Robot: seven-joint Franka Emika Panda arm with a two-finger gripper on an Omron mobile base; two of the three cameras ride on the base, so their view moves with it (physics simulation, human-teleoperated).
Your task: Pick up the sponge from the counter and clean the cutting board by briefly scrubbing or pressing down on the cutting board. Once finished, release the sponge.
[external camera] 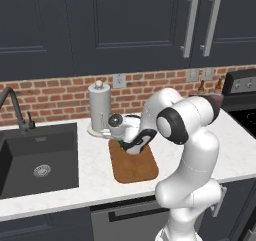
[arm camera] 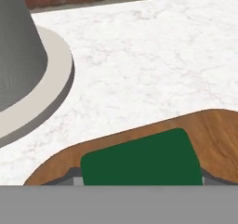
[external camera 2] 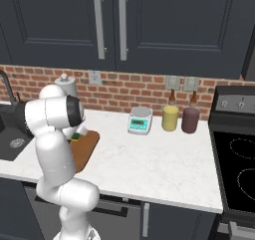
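From where I stood, the arm was bent low over the cutting board (external camera: 134, 166), its gripper (external camera: 128, 146) angled down at the far corner of it, close to the paper towel holder (external camera: 99, 107) on the counter (external camera: 60, 197). The sponge (arm camera: 142, 165) sat dark green face up at that far end of the board, between the two finger tips (arm camera: 70, 176), which showed as grey slivers pressed up against its short sides; I took the fingers to be closed on it at about the sponge's own width. Whether it was bearing down on the wood or hanging just above it I could not tell, though it looked as good as touching. It seemed a light, soft thing, the sort that gives when squeezed, so a hold across the narrow sides near the middle looked right: firm enough not to slip off the springy foam, not so hard as to crush it flat. The rough green layer would likely drag on the wood, so a short scrub might tug it sideways in the grip. The board, stiff and flat on the stone, looked unlikely to shift much. To the right, well apart, stood a kitchen scale (external camera 2: 140, 120) and two jars (external camera 2: 170, 117).
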